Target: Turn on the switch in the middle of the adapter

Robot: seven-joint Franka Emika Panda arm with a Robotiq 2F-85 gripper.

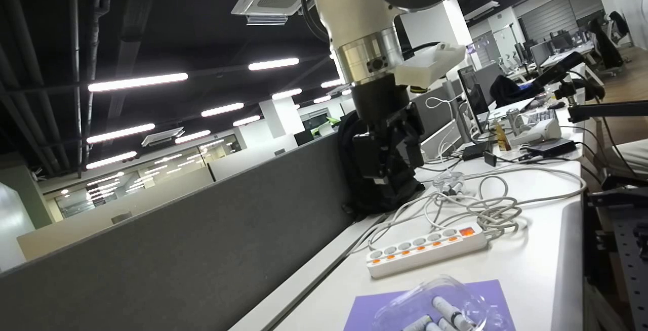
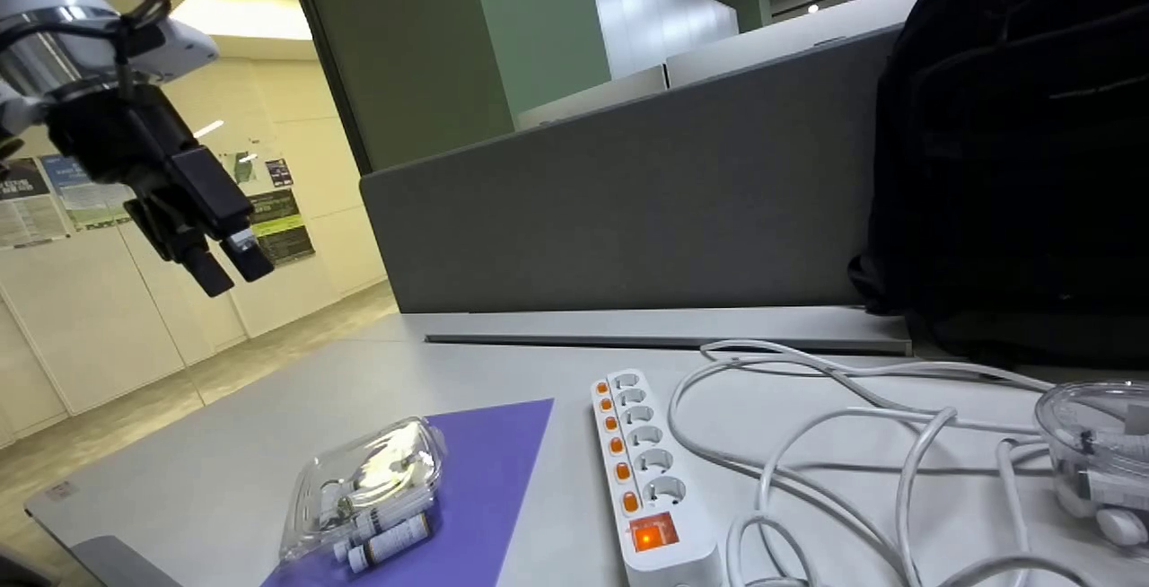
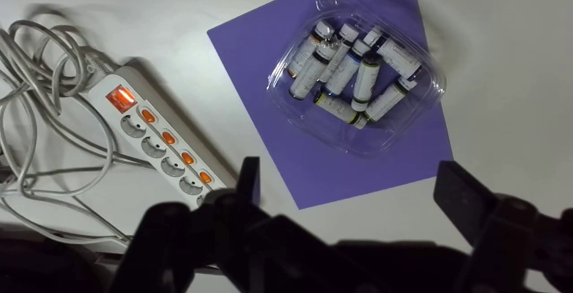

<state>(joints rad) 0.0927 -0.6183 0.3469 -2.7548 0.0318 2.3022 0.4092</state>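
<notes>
The adapter, a long white power strip, lies on the white table in both exterior views (image 1: 429, 260) (image 2: 639, 470) and at the left of the wrist view (image 3: 161, 137). A red-orange square switch (image 3: 121, 99) at its cable end is lit. A row of small orange switches (image 2: 616, 445) runs beside the sockets; their positions cannot be told. My gripper (image 2: 233, 271) is open and empty, high above the table. In the wrist view its fingers (image 3: 353, 190) are wide apart, and the left one hides the adapter's far end. The gripper also shows in an exterior view (image 1: 397, 169) against a black backpack.
A purple sheet (image 3: 268, 118) lies beside the adapter, with a clear plastic box (image 3: 432, 89) of several small bottles on it. White cables (image 2: 763, 479) lie tangled by the adapter's other side. A black backpack (image 2: 1014, 165) and grey partition (image 2: 628, 228) stand behind.
</notes>
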